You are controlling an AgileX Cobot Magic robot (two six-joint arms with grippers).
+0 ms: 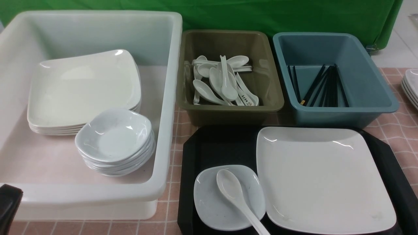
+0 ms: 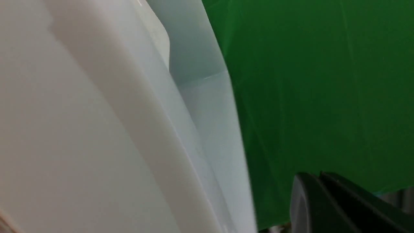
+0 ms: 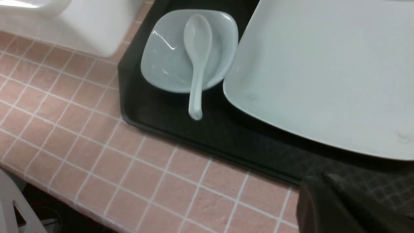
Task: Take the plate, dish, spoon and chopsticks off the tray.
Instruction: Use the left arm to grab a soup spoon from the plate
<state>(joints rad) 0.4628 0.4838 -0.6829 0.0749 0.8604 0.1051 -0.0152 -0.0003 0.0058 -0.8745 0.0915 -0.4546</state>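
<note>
Right gripper [image 3: 323, 181] shut; spoon [image 1: 232, 192] lies in dish [image 1: 209, 202].

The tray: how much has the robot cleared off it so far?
The black chopsticks look done: none shows on the tray, and black sticks sit in the blue tub. Neither claw holds anything. Still left on the tray are the big white plate, the small dish and the spoon resting in it.
</note>
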